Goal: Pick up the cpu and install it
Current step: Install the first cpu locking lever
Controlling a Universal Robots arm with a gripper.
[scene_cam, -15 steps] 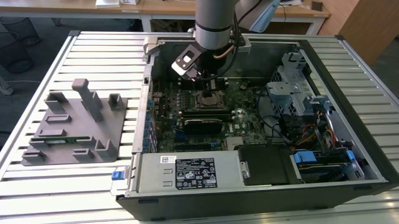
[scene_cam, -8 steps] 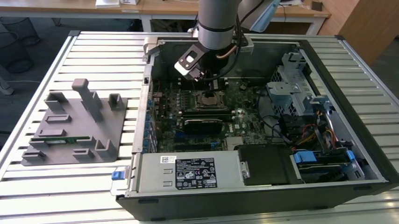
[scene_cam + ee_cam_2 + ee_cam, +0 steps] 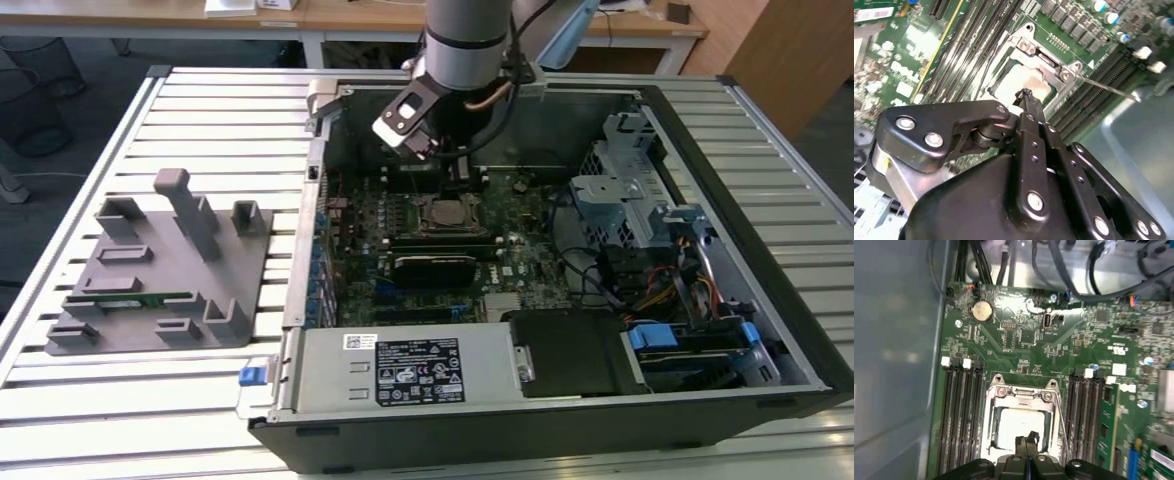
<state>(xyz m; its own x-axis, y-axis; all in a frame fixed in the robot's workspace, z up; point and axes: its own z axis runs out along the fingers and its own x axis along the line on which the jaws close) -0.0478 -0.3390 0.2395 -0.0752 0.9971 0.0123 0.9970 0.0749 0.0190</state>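
tool (image 3: 1027, 446) fingers pressed together, tip just above the cpu | cpu (image 3: 1015, 426) seated in the motherboard socket, metal frame around it | motherboard (image 3: 1019, 335) inside open computer case (image 3: 747, 330) | grey tray (image 3: 154, 270) on bench (image 3: 214, 110), exterior view's left

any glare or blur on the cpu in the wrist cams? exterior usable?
In the first wrist view the cpu reads as a pale washed-out patch from reflected light, and the gripper tips cover its near edge. In the second wrist view the cpu is again bright, while the gripper body close to the lens looks soft. In the exterior view lighting is even; the cpu sits small and dark.
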